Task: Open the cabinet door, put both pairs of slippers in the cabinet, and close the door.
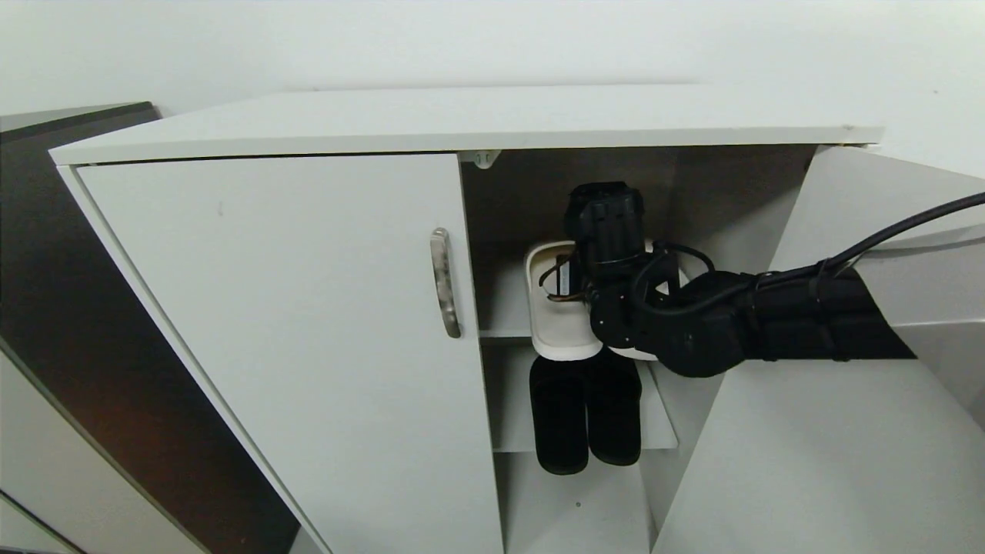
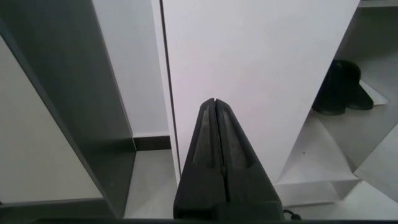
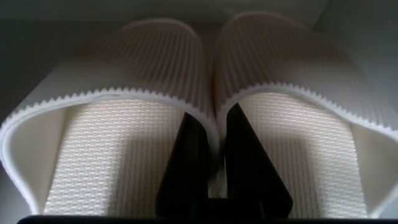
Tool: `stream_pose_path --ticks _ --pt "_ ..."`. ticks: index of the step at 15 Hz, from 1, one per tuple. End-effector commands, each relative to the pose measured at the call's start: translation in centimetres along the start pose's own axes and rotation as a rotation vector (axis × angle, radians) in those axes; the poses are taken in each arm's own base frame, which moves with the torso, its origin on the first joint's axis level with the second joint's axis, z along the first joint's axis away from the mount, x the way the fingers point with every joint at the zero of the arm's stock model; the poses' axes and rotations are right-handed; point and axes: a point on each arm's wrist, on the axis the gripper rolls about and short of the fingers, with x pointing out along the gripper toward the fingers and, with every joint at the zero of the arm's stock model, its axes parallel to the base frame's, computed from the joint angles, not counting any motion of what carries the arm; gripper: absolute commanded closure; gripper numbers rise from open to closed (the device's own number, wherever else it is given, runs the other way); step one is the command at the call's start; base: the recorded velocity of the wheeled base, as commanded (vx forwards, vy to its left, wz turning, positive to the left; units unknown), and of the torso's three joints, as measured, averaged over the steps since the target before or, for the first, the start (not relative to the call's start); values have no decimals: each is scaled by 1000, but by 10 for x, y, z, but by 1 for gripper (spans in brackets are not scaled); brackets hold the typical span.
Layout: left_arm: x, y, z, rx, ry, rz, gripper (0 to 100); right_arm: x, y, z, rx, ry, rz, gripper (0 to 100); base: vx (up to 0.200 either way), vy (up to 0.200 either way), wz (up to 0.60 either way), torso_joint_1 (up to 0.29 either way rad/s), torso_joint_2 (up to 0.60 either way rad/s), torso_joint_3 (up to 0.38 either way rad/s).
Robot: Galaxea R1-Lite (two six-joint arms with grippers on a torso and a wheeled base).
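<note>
The cabinet's (image 1: pixel 462 123) upper shelf (image 1: pixel 502 304) carries the white slippers (image 1: pixel 560 335), set side by side, heels jutting past its front edge. The lower shelf (image 1: pixel 512 412) just beneath bears the black slippers (image 1: pixel 585 415), also paired, heels overhanging likewise.

A plain white wall (image 1: pixel 492 42) ran across the top of the head view, evenly lit, no marks to speak of. Down the left side stood a dark brown panel (image 1: pixel 77 308), slanting towards the bottom edge, and a pale grey surface (image 1: pixel 46 462) filled the lower left corner. In the left wrist view, a dark skirting strip (image 2: pixel 152 144) met a pale floor (image 2: pixel 152 183).
</note>
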Motion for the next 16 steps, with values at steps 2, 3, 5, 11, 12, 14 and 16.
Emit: stream_pose_path --ticks 2,3,5,11,12,14,16 --pt "0 0 0 0 0 0 100 12 6 7 0 2 -10 100 0 0 0 0 0 0" --pt "0 0 0 -2 0 0 100 17 5 9 7 -3 -17 100 0 0 0 0 0 0" --pt "0 0 0 -2 0 0 100 22 6 5 5 0 -23 100 0 0 0 0 0 0" --pt "0 0 0 -2 0 0 100 27 6 0 -2 8 -29 100 0 0 0 0 0 0" --pt "0 0 0 -2 0 0 100 27 6 -1 -3 9 -29 100 0 0 0 0 0 0" --pt "0 0 0 -2 0 0 100 27 6 -1 2 9 -29 0 0 0 0 0 0 0" --pt "0 0 0 -2 0 0 100 22 5 5 11 -1 -29 0 0 0 0 0 0 0"
